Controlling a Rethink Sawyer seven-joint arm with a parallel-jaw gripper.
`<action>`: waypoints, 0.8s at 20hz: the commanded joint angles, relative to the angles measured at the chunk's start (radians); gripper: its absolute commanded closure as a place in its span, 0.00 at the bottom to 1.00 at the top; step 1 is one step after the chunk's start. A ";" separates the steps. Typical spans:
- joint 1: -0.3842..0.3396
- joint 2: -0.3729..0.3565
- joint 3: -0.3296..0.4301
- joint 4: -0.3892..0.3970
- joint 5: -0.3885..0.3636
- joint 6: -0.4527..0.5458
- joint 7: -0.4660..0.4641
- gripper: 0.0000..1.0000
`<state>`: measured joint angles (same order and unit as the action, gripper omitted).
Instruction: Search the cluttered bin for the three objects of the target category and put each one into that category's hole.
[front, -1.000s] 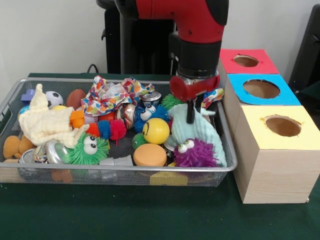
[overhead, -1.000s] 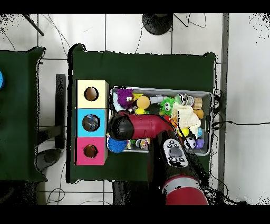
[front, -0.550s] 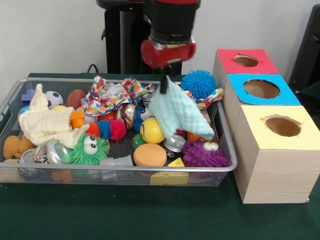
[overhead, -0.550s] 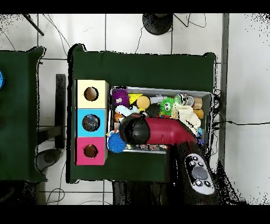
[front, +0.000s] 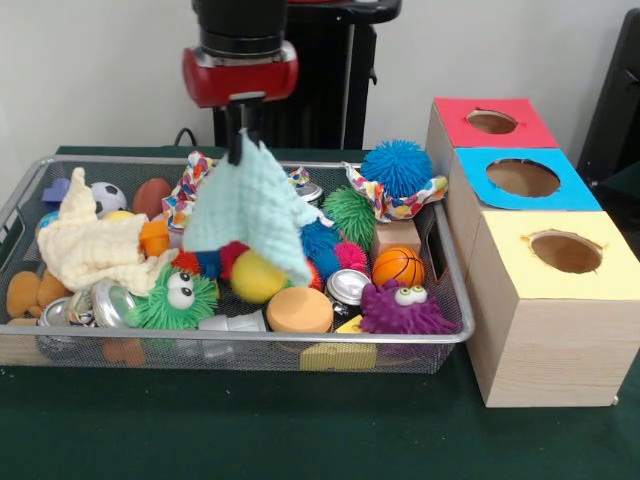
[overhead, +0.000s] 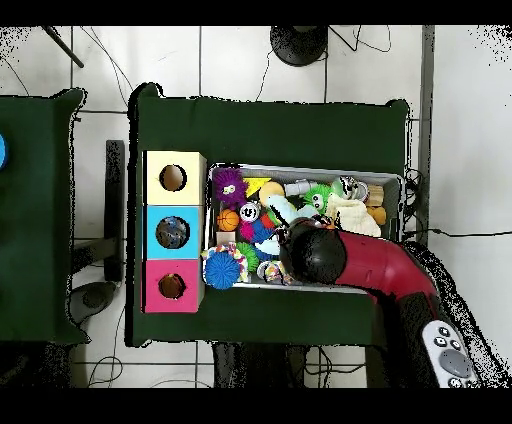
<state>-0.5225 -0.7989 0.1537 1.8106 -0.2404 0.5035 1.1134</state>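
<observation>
The pincer (front: 240, 145) pinches the top of a pale green cloth (front: 245, 210), which hangs below it over the wire bin (front: 250, 345) (its folds hide the toys behind). Overhead, the arm (overhead: 355, 262) covers the pincer itself. The three boxes (front: 530, 240) stand side by side.

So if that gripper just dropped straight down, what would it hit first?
Probably the yellow ball or the fuzzy toys beside it in the bin. The gripper points down, shut on a pale green cloth that hides what lies directly below, so depth is unclear.
</observation>
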 joint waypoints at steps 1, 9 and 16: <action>-0.066 0.031 0.112 0.035 -0.107 0.070 -0.124 1.00; -0.127 0.037 0.143 0.015 -0.180 0.097 -0.149 1.00; -0.193 0.057 0.193 -0.025 -0.237 0.145 -0.228 1.00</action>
<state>-0.6652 -0.7898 0.2214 1.8106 -0.3866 0.5126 1.1134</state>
